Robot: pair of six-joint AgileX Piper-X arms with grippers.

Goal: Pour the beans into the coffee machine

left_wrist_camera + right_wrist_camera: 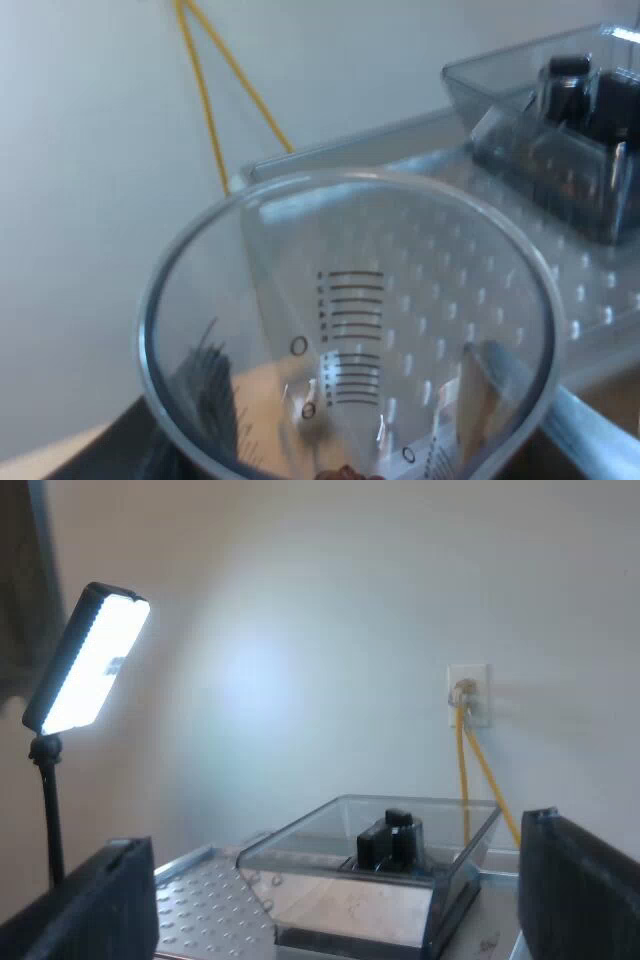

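Holding the glass (350, 300) betw. its two fingers, one each side & showing dark through the clear wall, the L gripper (350, 410) had it near the machine's (520, 250) dimpled metal top, w/ the hopper (570, 130) farther off & apart from the glass. A bit of brown, prob. beans (345, 472), lay at the glass's bottom. The R gripper (340, 905) hung w/ fingers spread wide & nothing betw. them, facing the hopper, w/ a lit lamp (90, 660) on a stand & a wall socket (470, 693) w/ yellow cables (470, 770) beyond.
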